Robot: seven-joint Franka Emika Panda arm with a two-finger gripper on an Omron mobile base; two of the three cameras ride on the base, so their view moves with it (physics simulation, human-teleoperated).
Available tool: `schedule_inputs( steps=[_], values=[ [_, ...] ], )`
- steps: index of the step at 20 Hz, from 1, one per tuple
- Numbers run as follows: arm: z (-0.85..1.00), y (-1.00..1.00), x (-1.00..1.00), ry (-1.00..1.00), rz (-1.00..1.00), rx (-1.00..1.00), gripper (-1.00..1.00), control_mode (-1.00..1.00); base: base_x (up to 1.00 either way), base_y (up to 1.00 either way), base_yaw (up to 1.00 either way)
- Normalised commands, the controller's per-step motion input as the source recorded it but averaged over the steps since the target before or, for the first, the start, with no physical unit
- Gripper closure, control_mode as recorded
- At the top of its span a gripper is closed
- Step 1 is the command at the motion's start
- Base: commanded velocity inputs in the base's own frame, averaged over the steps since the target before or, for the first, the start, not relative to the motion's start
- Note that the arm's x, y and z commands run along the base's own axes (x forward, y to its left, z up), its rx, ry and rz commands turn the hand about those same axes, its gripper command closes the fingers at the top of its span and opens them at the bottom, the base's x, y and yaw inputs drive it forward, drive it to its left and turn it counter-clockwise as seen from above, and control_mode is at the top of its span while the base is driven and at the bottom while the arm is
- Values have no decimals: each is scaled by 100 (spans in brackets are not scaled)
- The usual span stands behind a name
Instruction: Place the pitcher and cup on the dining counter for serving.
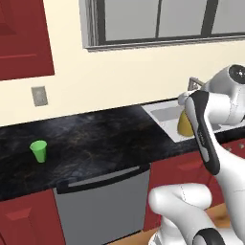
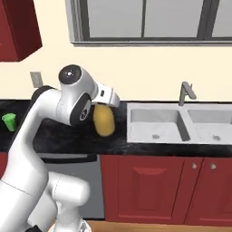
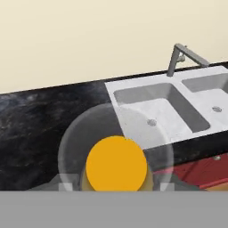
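Observation:
The amber-yellow pitcher point(image 2: 103, 121) hangs from my gripper point(image 2: 102, 105), held clear of the black wall counter point(image 2: 68, 136) just left of the sink. My gripper is shut on the pitcher's upper part. From the left base view the pitcher point(image 1: 183, 124) peeks out behind my forearm, near the sink's corner. In the hand view I look down on the pitcher point(image 3: 116, 162) between my fingertips point(image 3: 67, 186). The green cup point(image 1: 38, 150) stands upright on the wall counter far to the left, also seen as the cup point(image 2: 9, 121) in the right base view. The dining counter is out of view.
A double steel sink point(image 2: 156, 124) with a faucet point(image 2: 185, 93) is set in the counter to the right. A grey dishwasher front point(image 1: 103, 201) and dark red cabinet doors point(image 2: 145, 190) lie below. A window and a wall outlet point(image 1: 39, 96) are behind.

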Motion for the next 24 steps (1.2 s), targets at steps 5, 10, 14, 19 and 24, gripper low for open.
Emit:
schedule_inputs(
  steps=[5,10,14,19,24],
  values=[
    [0,0,0,0,0,0,100,100,-61,0,-67],
    [0,0,0,0,0,0,100,100,-50,0,-68],
    [0,0,0,0,0,0,100,100,-18,-20,-68],
    [0,0,0,0,0,0,100,100,-1,-32,-69],
    [0,0,0,0,0,0,100,100,0,-43,-70]
  ],
)
